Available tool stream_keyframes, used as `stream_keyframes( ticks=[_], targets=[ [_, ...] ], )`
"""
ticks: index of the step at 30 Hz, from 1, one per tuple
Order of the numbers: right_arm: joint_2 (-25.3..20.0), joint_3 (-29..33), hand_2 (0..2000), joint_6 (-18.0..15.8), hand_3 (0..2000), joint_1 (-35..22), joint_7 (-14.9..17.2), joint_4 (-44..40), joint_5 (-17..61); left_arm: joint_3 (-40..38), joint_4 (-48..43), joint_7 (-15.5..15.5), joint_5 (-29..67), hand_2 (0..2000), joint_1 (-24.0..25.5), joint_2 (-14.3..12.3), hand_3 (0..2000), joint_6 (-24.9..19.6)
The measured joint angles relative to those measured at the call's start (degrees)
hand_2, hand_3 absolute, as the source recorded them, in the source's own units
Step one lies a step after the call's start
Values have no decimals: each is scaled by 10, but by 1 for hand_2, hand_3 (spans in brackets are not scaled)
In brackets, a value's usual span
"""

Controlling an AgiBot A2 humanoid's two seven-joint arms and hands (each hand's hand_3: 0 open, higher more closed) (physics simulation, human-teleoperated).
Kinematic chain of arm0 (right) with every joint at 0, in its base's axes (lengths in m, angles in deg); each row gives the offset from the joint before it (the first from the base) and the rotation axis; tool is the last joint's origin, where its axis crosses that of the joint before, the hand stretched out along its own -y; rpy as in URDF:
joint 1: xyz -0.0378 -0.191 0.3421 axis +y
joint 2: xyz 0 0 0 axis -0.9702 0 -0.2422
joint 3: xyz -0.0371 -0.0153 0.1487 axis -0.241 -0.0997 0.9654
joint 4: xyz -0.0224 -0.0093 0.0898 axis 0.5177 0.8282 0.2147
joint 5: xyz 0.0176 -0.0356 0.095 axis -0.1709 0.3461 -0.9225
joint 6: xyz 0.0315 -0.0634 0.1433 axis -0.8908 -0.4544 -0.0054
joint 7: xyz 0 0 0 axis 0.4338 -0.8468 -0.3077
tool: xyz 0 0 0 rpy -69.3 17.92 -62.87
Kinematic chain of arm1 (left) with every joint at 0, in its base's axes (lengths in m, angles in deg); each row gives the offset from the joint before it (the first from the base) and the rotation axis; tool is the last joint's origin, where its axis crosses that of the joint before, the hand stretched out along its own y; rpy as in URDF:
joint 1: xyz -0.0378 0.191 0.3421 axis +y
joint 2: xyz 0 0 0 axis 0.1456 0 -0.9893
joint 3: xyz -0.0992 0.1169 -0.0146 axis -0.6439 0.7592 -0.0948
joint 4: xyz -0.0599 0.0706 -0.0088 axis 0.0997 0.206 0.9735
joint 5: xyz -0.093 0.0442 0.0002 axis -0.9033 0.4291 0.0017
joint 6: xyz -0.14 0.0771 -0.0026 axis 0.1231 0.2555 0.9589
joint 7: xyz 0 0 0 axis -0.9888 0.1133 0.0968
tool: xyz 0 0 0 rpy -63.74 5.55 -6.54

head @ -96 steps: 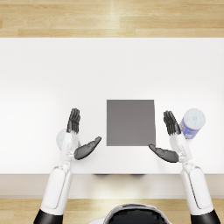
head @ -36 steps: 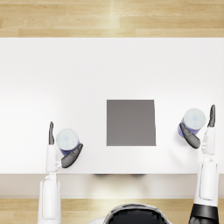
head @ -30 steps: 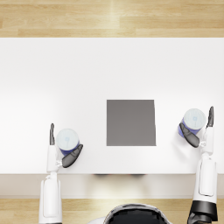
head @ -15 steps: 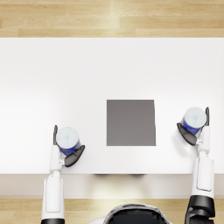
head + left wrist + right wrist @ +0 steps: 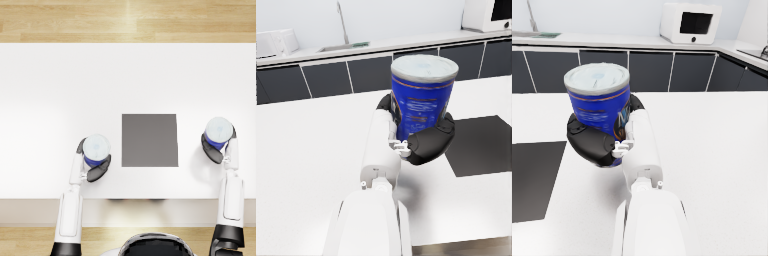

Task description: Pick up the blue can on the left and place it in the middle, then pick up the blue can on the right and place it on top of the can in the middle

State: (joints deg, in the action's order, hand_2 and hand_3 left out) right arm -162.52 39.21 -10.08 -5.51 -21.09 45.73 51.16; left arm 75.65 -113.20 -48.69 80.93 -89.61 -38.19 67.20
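Left hand (image 5: 94, 169) gripping left can (image 5: 96, 148) beside mat (image 5: 149, 139); right hand (image 5: 214, 148) gripping right can (image 5: 219, 132)

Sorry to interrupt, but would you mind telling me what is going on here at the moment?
The simulated humanoid has a blue can in each hand. Its left hand grips the left can, and its right hand grips the right can. The dark square mat in the middle of the white table has nothing on it yet, so neither can has been placed.
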Motion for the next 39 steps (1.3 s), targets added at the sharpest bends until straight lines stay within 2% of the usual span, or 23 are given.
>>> stream_keyframes(
  ticks=[5, 11, 15, 16, 21, 22, 26, 30, 33, 34, 35, 37, 38, 39],
  targets=[
    [-3, -27, 2000, -8, 1520, -5, -3, 93, 0, 59, 24, 0, 0, 2000, -85, -39, 1520, -2],
    [-9, -41, 2000, -12, 1520, -19, -3, 134, 0, 114, 114, 1, 0, 2000, -164, -77, 1520, -4],
    [-12, -46, 2000, -11, 1520, -23, -2, 152, 0, 143, 181, 1, -82, 2000, -206, -97, 1520, -1],
    [-13, -47, 2000, -10, 1520, -24, -1, 156, 0, 183, 198, 1, -92, 2000, -223, -82, 1520, -3],
    [-17, -55, 2000, -13, 1520, -34, -2, 166, 0, 213, 289, 3, -111, 2000, -244, -99, 1520, -5],
    [-18, -58, 2000, -13, 1520, -36, -2, 168, 0, 246, 311, 3, -112, 2000, -256, -91, 1520, -4],
    [-21, -65, 2000, -14, 1520, -39, -2, 176, 0, 287, 387, -40, -114, 2000, -274, -99, 1520, -6],
    [-24, -67, 2000, -14, 1520, -40, -2, 186, 0, 309, 430, -136, -114, 2000, -281, -104, 1520, -7],
    [-26, -73, 2000, -13, 1520, -42, -1, 195, 0, 323, 445, -175, -115, 2000, -282, -102, 1520, -8],
    [-28, -77, 2000, -13, 1520, -46, 0, 197, 0, 321, 447, -182, -115, 639, -280, -103, 1193, -9],
    [-29, -82, 2000, -13, 1520, -50, 0, 200, 0, 319, 446, -186, -115, 0, -277, -103, 867, -11],
    [-35, -102, 2000, -13, 1520, -64, 0, 205, 0, 311, 440, -190, -115, 0, -271, -103, 213, 7],
    [-39, -115, 2000, -13, 1520, -74, 0, 206, 0, 305, 437, -192, -115, 0, -269, -103, 0, 14],
    [-45, -128, 2000, -14, 1520, -84, 0, 205, 0, 300, 433, -192, -115, 0, -265, -102, 0, 17]
  ],
)
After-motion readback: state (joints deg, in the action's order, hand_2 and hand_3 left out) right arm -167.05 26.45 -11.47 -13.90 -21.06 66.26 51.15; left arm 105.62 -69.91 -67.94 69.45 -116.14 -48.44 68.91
